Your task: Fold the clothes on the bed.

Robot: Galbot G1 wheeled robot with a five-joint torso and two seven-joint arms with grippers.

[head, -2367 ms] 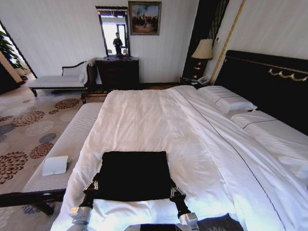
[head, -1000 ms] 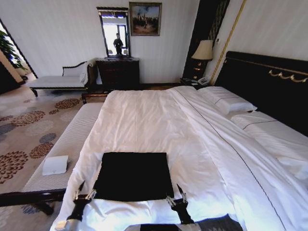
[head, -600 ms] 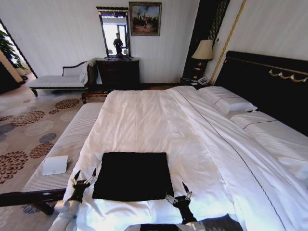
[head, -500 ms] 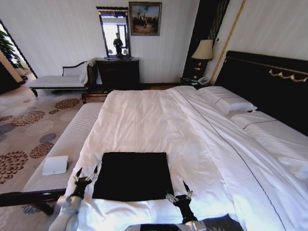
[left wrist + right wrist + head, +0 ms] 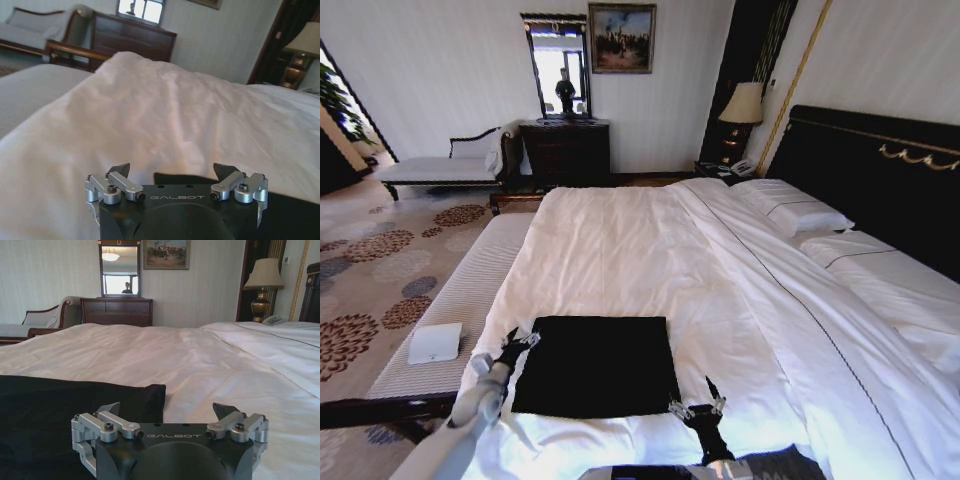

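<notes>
On the near end of the bed [image 5: 620, 240], a black T-shirt [image 5: 596, 365] lies flat as a folded rectangle on the white duvet. From the head view, the left gripper [image 5: 518, 343] sits at the shirt's far left corner, its arm reaching in from the lower left, and the right gripper [image 5: 698, 406] sits at the shirt's near right corner. Both pairs of jaws stand wide and hold nothing. The left wrist view looks low across the duvet: the left gripper [image 5: 174, 171] has its 2 spread fingertips [image 5: 119, 170] above a dark edge of the T-shirt [image 5: 290, 220]. The right wrist view shows what the head view cannot: the right gripper [image 5: 167, 410] hovers just over the T-shirt [image 5: 75, 405], whose folded edge stands slightly raised off the bedding and ends between the 2 fingertips. The head view shows the wider room: 2 white pillows [image 5: 790, 208] against the dark headboard [image 5: 880, 170], a pale striped bench [image 5: 460, 300] along the bed's left side, and a small white box [image 5: 434, 343] on that surface.
</notes>
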